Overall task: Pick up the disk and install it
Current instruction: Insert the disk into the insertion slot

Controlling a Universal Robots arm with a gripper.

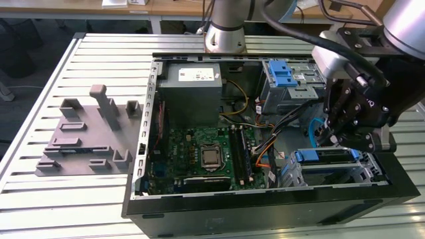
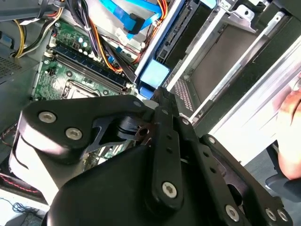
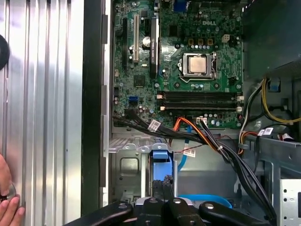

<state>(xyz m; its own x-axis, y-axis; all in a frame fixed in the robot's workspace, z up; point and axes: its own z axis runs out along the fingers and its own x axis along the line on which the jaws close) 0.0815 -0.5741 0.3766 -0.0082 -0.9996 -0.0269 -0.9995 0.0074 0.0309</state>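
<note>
- Disk (image 1: 329,156): sits in the grey drive cage (image 1: 371,172) at the exterior view's right end of the open computer case (image 1: 265,209). Shows a blue carrier strip along the top, with the silver body just under it.
- Gripper (image 3: 162,187): hangs directly over the disk, jaws drawn nearly together with only a slit between them. Ends right at the blue carrier tab in the first wrist view. Touching it or pinching it: cannot be told.
- Cables (image 3: 207,136): run in a black and orange bundle just beside the cage, between it and the motherboard.
- Motherboard (image 1: 206,154): lies flat on the case floor beyond the cables, processor showing in its socket near the middle.
- Power supply (image 1: 189,87): stands as a large grey box against the far wall of the case in the exterior view. Sits to the exterior view's left of a second cage with a blue latch (image 1: 285,74).
- Table (image 1: 99,50): made of slatted metal, carries the case.
- Grey fixture (image 1: 86,134): rests on the slats at the exterior view's left, close beside the case.
- Hand (image 3: 7,207): a person's, lies on the slats outside the case in the first wrist view.
</note>
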